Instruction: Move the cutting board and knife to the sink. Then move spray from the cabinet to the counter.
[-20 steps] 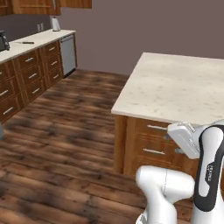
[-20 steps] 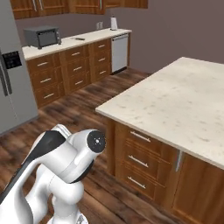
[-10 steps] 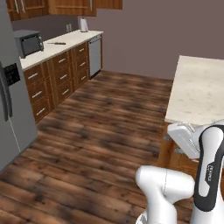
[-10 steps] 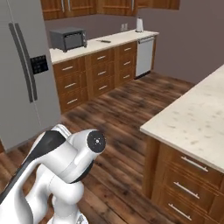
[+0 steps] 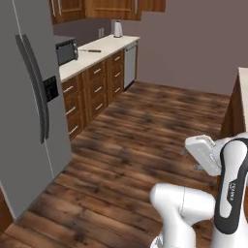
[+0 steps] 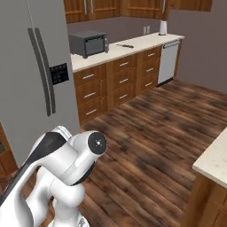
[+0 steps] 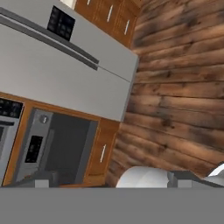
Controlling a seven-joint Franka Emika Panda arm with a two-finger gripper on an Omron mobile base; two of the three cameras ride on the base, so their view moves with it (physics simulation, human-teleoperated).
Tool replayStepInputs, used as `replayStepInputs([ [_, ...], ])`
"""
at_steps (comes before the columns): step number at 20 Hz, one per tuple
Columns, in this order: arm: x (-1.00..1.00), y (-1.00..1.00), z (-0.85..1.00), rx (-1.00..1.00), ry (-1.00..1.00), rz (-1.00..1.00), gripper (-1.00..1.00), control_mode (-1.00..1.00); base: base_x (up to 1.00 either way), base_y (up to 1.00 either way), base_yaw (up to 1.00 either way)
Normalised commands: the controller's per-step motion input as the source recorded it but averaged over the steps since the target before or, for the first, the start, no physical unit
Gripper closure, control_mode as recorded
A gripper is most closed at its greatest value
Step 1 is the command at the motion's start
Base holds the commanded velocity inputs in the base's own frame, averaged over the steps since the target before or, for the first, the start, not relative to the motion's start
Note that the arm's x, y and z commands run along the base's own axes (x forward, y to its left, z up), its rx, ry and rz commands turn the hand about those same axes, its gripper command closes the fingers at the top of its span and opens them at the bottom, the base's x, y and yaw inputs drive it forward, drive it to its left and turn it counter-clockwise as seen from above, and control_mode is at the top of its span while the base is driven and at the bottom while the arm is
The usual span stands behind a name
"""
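Beige stone counter at twelve o'clock carries a small dark-handled knife (gripper jaws apart).

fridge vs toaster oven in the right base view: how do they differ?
The fridge is tall, light grey and stands on the floor; the toaster oven is small, dark grey and sits on the counter. The fridge has two long vertical bar handles and a dark dispenser panel; the toaster oven has a dark glass front. Both are boxy grey appliances along the same wall.
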Motion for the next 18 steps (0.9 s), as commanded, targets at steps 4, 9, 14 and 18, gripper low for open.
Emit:
replayStepInputs([
  [4,0.00,0.00,0.00,0.00,0.00,0.00,-1.00,1.00,1.00,0.44,-0.09],
  [9,0.00,0.00,0.00,0.00,0.00,0.00,-1.00,1.00,0.97,0.52,-0.31],
  [14,0.00,0.00,0.00,0.00,0.00,0.00,-1.00,1.00,0.99,0.42,-0.42],
  [18,0.00,0.00,0.00,0.00,0.00,0.00,-1.00,1.00,1.00,0.13,-0.38],
])
